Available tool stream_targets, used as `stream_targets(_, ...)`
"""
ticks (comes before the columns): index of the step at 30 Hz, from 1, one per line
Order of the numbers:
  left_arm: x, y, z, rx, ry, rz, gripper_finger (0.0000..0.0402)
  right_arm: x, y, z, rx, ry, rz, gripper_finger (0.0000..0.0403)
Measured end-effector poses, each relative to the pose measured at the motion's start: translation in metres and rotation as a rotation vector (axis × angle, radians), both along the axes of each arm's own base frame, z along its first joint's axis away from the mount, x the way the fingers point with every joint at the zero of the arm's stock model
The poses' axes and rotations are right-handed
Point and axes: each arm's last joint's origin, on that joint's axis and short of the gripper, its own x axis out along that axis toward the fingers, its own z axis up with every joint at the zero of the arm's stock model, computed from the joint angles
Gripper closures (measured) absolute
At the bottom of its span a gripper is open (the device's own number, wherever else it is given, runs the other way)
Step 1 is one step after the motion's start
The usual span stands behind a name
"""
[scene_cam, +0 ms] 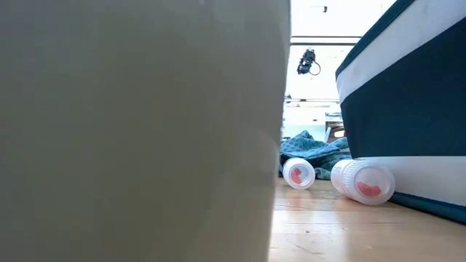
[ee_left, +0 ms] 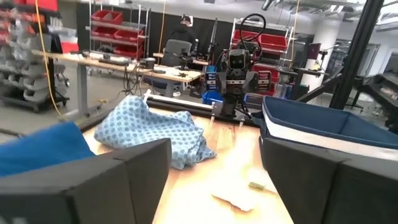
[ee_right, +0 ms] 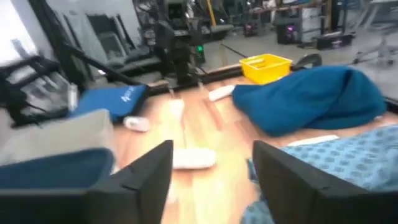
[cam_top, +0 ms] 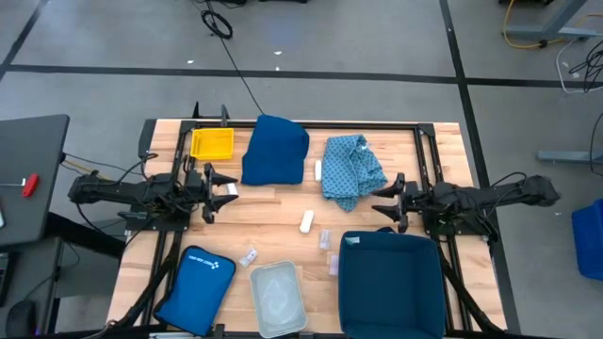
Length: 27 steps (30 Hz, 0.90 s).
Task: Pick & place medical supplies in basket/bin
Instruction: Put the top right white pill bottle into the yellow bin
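Barely begun, judging by the spread: left gripper (cam_top: 224, 191) at table's (cam_top: 283, 202) left edge, jaws spread, empty; white roll (cam_top: 306, 221) and small vials (cam_top: 327, 239) loose mid-table, outside blue bin (cam_top: 391, 282); right gripper (cam_top: 384, 203) at right edge, likewise released, empty.

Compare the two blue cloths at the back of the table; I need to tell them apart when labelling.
The plain blue cloth is a solid dark blue, while the patterned cloth is lighter blue with a fine print. The plain blue cloth lies in a compact, smooth mound; the patterned cloth is crumpled with ragged edges. The plain one sits beside the yellow tray, the patterned one nearer the right gripper. Both rest on the wooden table.
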Motion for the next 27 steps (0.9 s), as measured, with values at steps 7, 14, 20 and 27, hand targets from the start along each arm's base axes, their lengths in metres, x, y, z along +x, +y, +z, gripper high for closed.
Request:
stream_targets(7,0.008,0.003,0.020,0.154,0.075,0.080,0.0151,0.028,0.002,0.044,-0.158,0.150,-0.025,0.0158)
stream_targets(14,0.026,0.012,0.017,0.181,0.236,0.153,0.0151,0.085,0.004,0.069,-0.313,0.413,0.051,0.0171)
stream_targets(20,0.038,0.021,0.014,0.188,0.267,0.242,0.0151,0.141,-0.003,0.071,-0.370,0.617,0.204,0.0171)
stream_targets(27,0.044,0.029,0.013,0.209,0.266,0.278,0.0151,0.197,0.000,0.064,-0.446,0.766,0.436,0.0172)
